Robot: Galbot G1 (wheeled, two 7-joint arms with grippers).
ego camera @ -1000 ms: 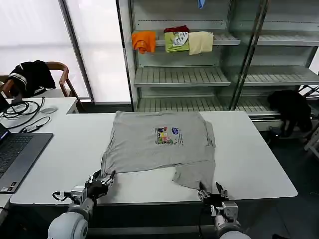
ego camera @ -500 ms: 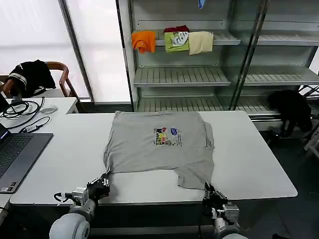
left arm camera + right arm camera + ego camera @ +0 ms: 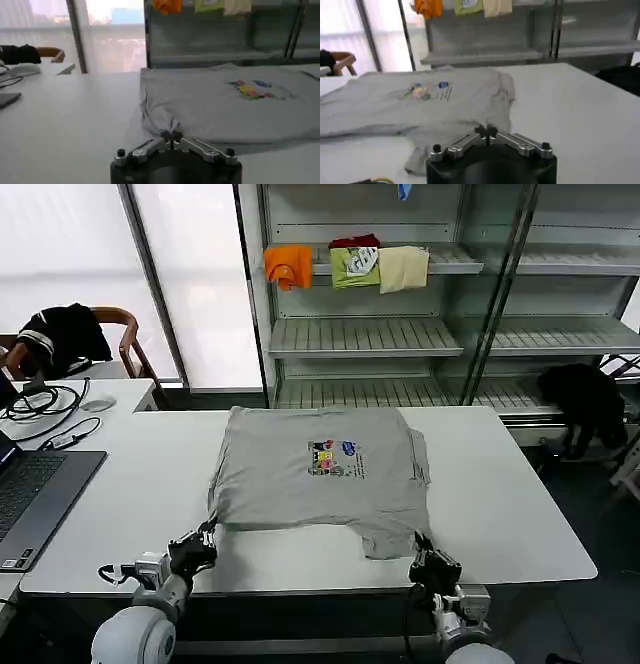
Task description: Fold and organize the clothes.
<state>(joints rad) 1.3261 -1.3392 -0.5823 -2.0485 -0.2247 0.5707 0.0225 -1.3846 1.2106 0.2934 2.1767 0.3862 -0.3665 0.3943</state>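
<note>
One of the clothes, a light grey short-sleeved shirt (image 3: pixel 310 469) with a small multicoloured chest print (image 3: pixel 334 458), lies spread on the white table (image 3: pixel 520 514), its hem to the left. My left gripper (image 3: pixel 205 539) is shut on the shirt's near left hem corner. The left wrist view shows the pinched cloth rising from the left gripper (image 3: pixel 171 135). My right gripper (image 3: pixel 422 549) is at the near right sleeve. In the right wrist view the right gripper (image 3: pixel 486 131) is shut against the grey cloth (image 3: pixel 445 100).
A laptop (image 3: pixel 30 494), cables (image 3: pixel 45 409) and a mouse (image 3: pixel 97 405) lie at the table's left. A chair (image 3: pixel 120 334) holds a black garment. The shelf unit (image 3: pixel 400 334) behind carries orange, green and cream folded garments; a black garment (image 3: pixel 585 404) hangs at the right.
Both grippers went from open at the table's near edge to shut on the shirt's near hem corner and sleeve. The near sleeve has drawn slightly away from the edge.
</note>
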